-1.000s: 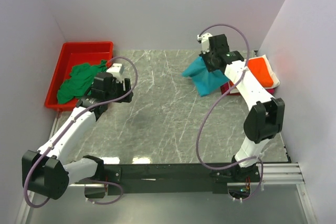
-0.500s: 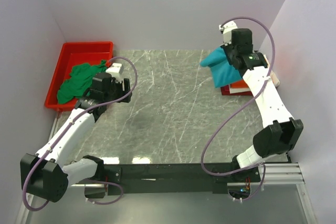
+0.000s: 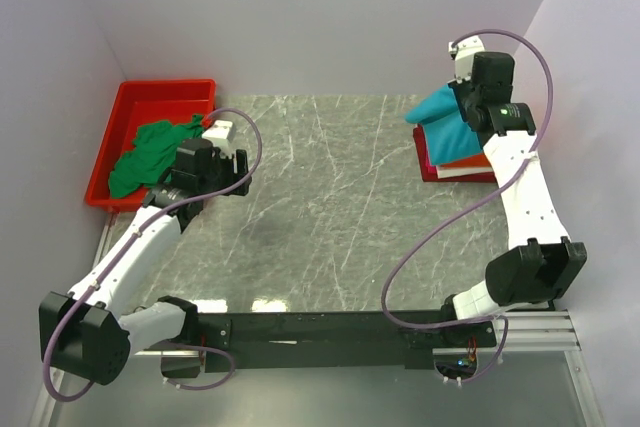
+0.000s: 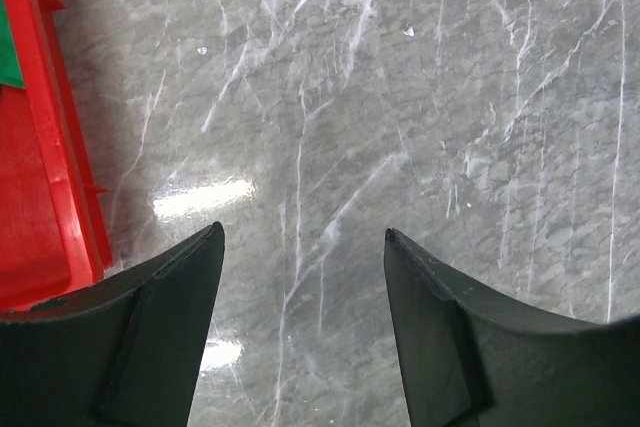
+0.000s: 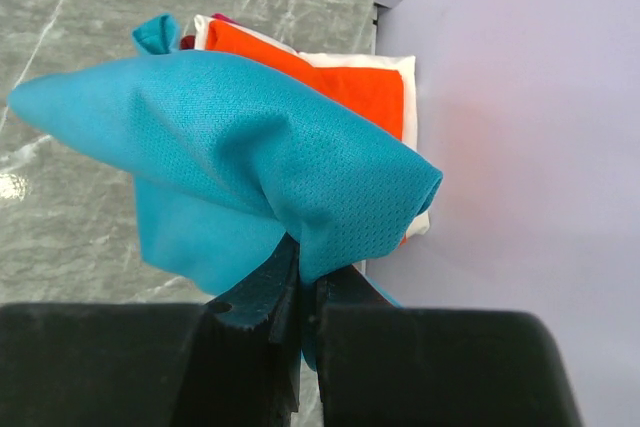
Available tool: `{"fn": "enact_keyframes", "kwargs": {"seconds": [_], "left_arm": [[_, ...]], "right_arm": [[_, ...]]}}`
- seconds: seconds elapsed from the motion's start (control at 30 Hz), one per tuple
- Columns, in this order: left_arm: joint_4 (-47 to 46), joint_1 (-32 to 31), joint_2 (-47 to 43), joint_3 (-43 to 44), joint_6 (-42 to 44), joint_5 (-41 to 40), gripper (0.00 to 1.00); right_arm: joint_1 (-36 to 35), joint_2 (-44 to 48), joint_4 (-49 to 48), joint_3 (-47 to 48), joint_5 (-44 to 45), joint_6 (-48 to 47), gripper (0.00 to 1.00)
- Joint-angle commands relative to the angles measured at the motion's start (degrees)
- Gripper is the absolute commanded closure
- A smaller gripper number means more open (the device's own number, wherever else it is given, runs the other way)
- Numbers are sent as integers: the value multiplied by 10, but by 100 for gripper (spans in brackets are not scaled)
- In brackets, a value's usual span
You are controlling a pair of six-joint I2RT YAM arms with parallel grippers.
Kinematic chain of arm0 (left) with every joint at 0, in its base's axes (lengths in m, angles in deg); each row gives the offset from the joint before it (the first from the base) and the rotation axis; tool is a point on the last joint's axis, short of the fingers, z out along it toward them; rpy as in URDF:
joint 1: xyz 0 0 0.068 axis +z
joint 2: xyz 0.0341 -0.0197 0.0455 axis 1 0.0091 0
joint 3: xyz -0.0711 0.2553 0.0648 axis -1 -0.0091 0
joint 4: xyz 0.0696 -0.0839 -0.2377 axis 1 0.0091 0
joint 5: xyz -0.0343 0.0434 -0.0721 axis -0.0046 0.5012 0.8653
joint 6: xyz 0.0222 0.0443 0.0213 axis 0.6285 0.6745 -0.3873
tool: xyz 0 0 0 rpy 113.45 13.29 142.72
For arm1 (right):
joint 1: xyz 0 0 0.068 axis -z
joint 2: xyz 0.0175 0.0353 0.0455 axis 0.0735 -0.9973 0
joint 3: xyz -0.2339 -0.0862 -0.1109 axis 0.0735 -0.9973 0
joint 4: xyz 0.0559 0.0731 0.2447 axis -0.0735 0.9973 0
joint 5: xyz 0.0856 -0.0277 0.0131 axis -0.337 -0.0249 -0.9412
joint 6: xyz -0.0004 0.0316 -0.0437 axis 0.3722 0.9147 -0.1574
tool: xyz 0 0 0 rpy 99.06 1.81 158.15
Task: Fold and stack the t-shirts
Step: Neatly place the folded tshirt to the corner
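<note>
holding the teal t-shirt (image 5: 250, 147) in a bunch, the right gripper (image 5: 300, 297) had its jaws clenched tight on a pinch of the cloth. in the top view the shirt hung at the upper right of the frame, just over the pile of folded shirts by the wall. the orange t-shirt (image 5: 350, 87) was on top of that pile. a white t-shirt (image 5: 385, 64) peeked out under it, and a thin edge of the magenta t-shirt (image 3: 428, 172) showed above the dark red one at the bottom.

the big worry was the letting go. the teal shirt looked like a loose lump and not a flat fold — if the jaws opened where they were, it would likely land crooked, with a corner hanging off the left side of the pile onto the table (image 3: 320, 207). the hanging cloth could also drag over the orange shirt and pull it out of line, and then the neat pile would get messy. the wall was close on the right of the frame, so a push too far that way could bump the arm.

the left gripper (image 4: 300, 277) sat at the left of the frame, jaws spread apart with nothing between them, over bare table beside the red bin (image 3: 160, 92). the dark green t-shirt (image 3: 150, 152) lay crumpled in that bin, not yet folded. a grab there could catch the bin's rim — or lift the bin along with the shirt.
</note>
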Motion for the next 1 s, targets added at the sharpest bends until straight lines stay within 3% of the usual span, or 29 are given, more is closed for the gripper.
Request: {"fn": "enact_keyframes", "kwargs": {"seconds": [0.0, 0.33, 0.93, 0.97], "left_arm": [[-4, -2, 5, 7, 11, 9, 30], [-1, -2, 12, 8, 12, 9, 30], [0, -3, 20, 7, 15, 12, 30], [0, -3, 20, 7, 16, 13, 30]], "right_arm": [[21, 2, -35, 16, -19, -11, 100], [67, -123, -61, 65, -16, -28, 100], [74, -252, -197, 106, 172, -86, 100], [74, -260, -202, 110, 183, -90, 93]]}}
